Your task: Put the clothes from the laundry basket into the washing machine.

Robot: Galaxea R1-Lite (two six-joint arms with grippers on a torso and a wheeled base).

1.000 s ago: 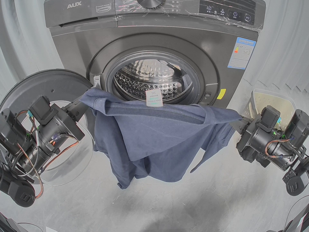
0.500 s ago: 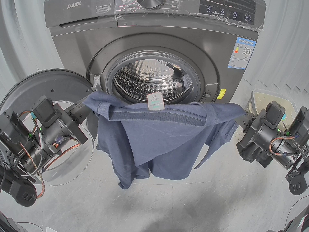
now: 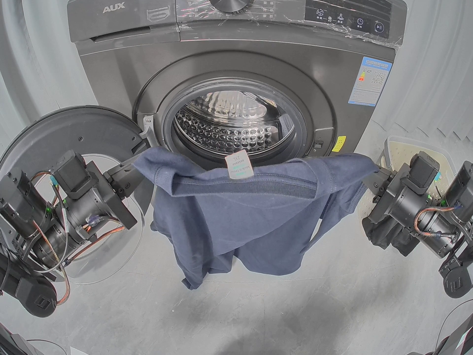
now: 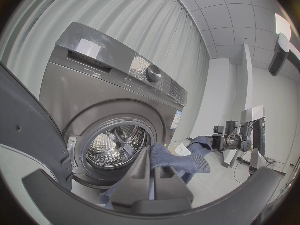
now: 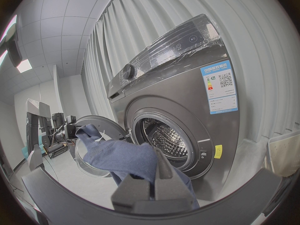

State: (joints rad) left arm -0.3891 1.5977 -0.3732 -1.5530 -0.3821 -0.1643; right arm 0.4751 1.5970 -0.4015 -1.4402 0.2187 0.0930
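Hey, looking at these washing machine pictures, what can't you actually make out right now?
Inside of the pale plastic laundry basket: head view, right arm covers it; right wrist view, cut by the edge.
Near floor of the steel drum in the grey washing machine: head view, behind the door rim and navy blue T-shirt.
Print on the shirt's white tag: too small.
Fingertips of left gripper and right gripper: head view, under cloth.

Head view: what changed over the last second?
The left claw and right claw, both shut on the dark blue T-shirt, carried it slightly toward the robot's right. Its left end dropped a little in the picture and its right end rose. Neither let go. The grey front-loading washing machine, its open round door and the pale plastic laundry basket stayed put.
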